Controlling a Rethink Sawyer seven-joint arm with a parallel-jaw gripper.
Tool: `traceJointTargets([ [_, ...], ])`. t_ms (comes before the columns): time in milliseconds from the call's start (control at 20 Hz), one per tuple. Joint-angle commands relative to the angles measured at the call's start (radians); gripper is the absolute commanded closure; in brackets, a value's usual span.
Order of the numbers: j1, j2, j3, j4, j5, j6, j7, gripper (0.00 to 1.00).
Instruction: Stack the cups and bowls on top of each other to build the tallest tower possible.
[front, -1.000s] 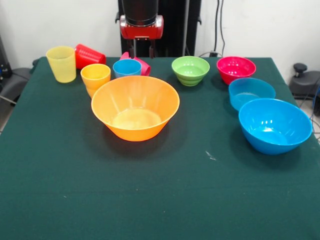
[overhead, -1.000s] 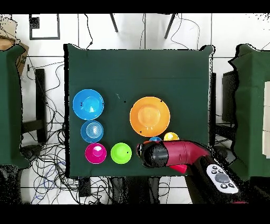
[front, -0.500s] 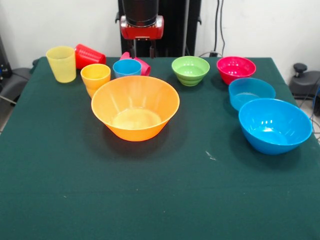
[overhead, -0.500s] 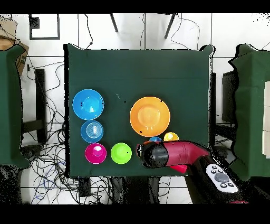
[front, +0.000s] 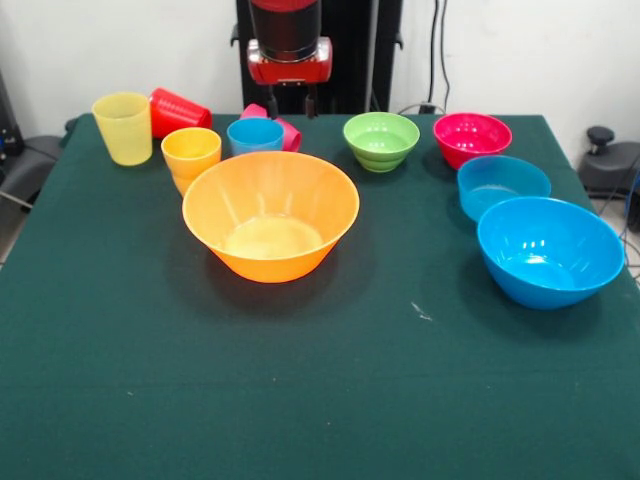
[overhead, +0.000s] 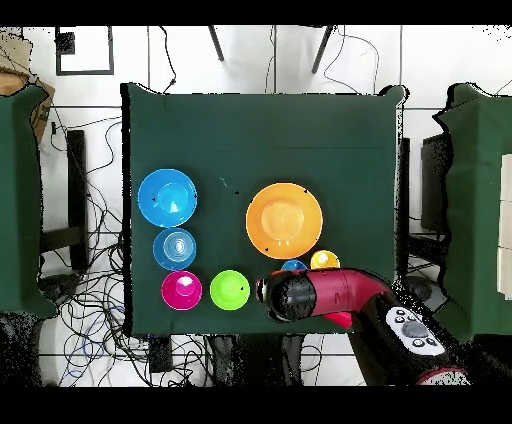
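Five bowls sitting unstacked on table (front: 330, 400), gripper (front: 291, 100) hanging just behind light blue cup (front: 255, 134), finger state unclear.

1. A dark green table (front: 330, 400) fills most of the front view.
2. A pale scuff (front: 421, 313) marks its cloth.
3. Black cables (front: 438, 50) hang down the white wall (front: 520, 55).
4. A second green table (overhead: 18, 200) stands beside it in the overhead view.
5. Tangled cables (overhead: 95, 300) lie on the tiled floor (overhead: 280, 55).
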Motion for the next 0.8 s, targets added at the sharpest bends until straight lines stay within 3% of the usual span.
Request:
traceJointTargets([
  [50, -0.01, 0.086, 0.029, -0.031, -0.087, -0.084, -0.016, 0.0],
  [200, -0.015, 0.081, 0.037, -0.028, -0.096, -0.088, -0.021, 0.0],
  [350, 0.019, 0.023, 0.009, -0.029, -0.131, -0.06, -0.013, 0.0],
  [800, 0.022, -0.06, 0.022, 0.007, -0.125, -0.013, -0.021, 0.0],
])
